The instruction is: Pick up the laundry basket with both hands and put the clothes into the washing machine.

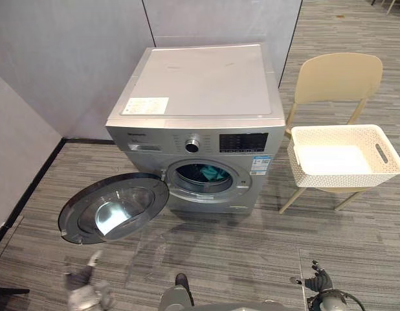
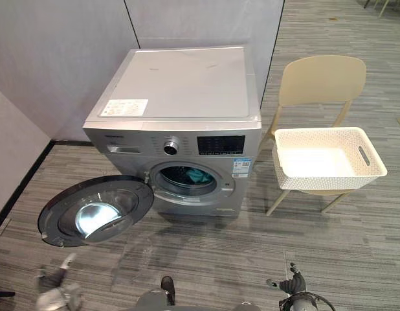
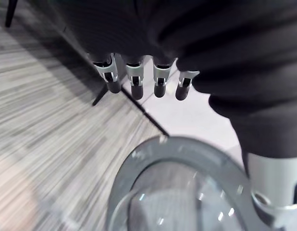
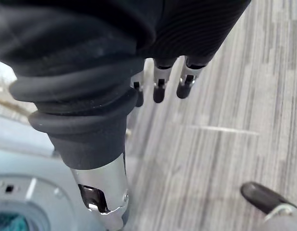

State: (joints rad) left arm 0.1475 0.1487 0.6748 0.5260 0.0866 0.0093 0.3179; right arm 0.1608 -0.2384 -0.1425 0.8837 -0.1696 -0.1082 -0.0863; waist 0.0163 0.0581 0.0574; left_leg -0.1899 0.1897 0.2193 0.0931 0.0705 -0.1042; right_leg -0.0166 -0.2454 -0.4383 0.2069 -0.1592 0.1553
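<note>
**Both hands loose and holding nothing; basket sits on the chair**

The left hand's fingers (image 3: 135, 82) hang nearly straight in a row with nothing between them. Past them lie the grey floor (image 1: 245, 249) and the round glass door (image 1: 112, 207). The left hand (image 1: 87, 288) itself is low at seven o'clock in the head views, apart from the door.

The right hand's fingers (image 4: 159, 87) are likewise relaxed and grip nothing, hanging over the floor. The right hand (image 1: 318, 280) is at five o'clock.

The washing machine (image 1: 206, 97) stands at twelve o'clock. Its door is swung wide open towards eight o'clock of the drum (image 1: 203, 178). Teal clothes (image 1: 211, 172) lie inside the drum.

The white laundry basket (image 1: 342, 180) rests on the seat of a beige chair (image 1: 339, 78), at three o'clock of the machine. It is well apart from both hands, and its white bottom shows.
</note>
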